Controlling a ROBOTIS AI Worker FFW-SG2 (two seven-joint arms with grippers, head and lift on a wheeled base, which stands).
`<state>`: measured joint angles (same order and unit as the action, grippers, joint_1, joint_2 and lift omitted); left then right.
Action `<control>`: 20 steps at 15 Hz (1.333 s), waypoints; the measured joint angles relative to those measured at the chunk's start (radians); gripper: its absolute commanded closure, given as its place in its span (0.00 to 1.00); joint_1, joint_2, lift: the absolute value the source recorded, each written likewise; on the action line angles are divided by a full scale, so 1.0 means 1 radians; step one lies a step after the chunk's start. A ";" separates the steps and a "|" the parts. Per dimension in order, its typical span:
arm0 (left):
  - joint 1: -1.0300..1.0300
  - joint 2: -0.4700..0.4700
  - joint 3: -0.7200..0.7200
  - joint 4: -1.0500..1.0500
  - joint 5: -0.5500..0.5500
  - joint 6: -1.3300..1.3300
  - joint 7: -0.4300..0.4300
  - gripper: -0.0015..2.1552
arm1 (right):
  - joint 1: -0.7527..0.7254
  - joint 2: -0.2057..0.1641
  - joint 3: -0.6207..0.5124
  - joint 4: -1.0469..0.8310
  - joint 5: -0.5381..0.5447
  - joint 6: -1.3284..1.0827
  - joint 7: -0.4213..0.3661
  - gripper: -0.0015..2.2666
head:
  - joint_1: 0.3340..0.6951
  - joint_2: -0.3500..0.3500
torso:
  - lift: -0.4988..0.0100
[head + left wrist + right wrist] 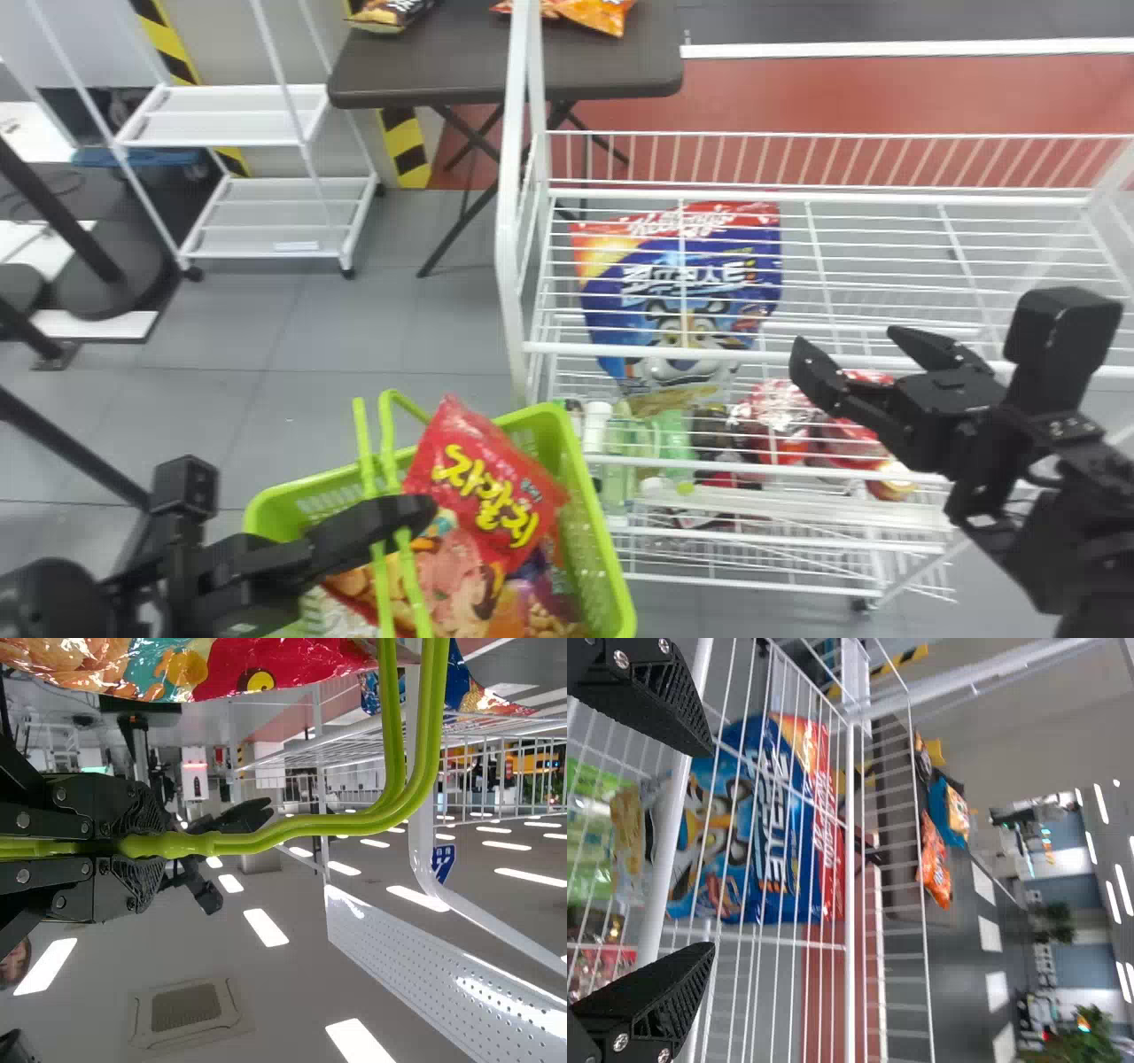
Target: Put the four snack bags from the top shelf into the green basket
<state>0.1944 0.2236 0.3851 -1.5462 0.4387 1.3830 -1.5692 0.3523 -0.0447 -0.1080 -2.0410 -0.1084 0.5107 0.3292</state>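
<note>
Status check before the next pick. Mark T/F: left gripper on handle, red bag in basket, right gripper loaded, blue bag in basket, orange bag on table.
1. The left gripper is shut on the green handle. True.
2. The red bag hangs outside the green basket. False: it lies inside, on other bags.
3. The right gripper holds a bag. False: its fingers are apart, nothing between them.
4. The blue bag is in the basket. False: it is at the white rack, behind wires.
5. An orange bag lies on the dark table. True.
</note>
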 measured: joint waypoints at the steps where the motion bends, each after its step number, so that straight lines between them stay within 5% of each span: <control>1: -0.001 0.000 -0.004 0.000 -0.001 0.000 0.000 1.00 | 0.013 0.000 -0.011 0.010 0.001 -0.031 -0.005 0.02 | 1.00 0.46 | 0.98; 20: -0.004 -0.001 -0.022 0.014 -0.012 -0.003 0.000 1.00 | 0.084 0.010 -0.047 0.013 0.053 -0.276 -0.061 0.02 | 1.00 0.36 | 0.98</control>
<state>0.1902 0.2225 0.3629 -1.5326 0.4265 1.3796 -1.5693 0.4360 -0.0348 -0.1546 -2.0280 -0.0557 0.2344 0.2684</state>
